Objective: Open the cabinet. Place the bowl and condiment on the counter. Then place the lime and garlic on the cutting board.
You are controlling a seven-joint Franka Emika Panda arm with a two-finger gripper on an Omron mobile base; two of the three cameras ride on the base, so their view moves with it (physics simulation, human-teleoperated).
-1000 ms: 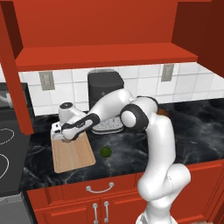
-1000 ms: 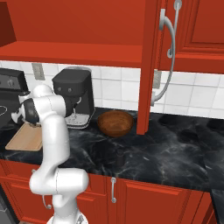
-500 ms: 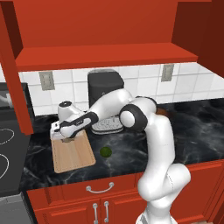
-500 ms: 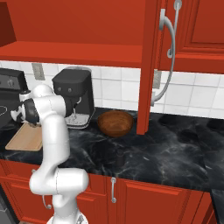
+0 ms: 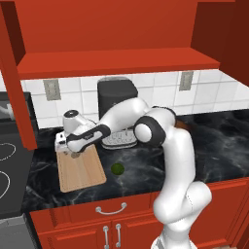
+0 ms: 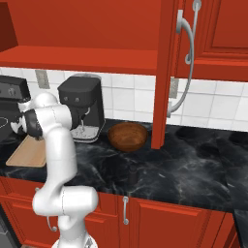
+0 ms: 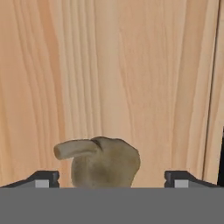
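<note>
On my hand view the garlic (image 7: 105, 162) lies on the cutting board (image 7: 131, 78), square between my two fingertips (image 7: 43, 179), with clear board showing on either side of it, so the fingers stand wide apart and have hold of nothing. Its stubby stem points toward the finger on the left of that view. From the left base view the gripper (image 5: 74, 154) hangs low over the far end of the cutting board (image 5: 80, 170); the bulb itself is too small there for me to make out under the hand. Out past the fingers, off the board's near right corner, the lime (image 5: 117, 168) rests on the counter (image 5: 214, 141), apart from the wood. Farther right of the hand, in the right base view, the bowl (image 6: 128, 136) stands on the counter (image 6: 193, 169) beside the coffee machine (image 6: 83, 107), and the condiment (image 6: 132, 173) stands nearer the front edge. Above, the cabinet (image 6: 164, 72) is open, its door swung out edge-on with the long silver handle (image 6: 186, 58) facing me.
</note>
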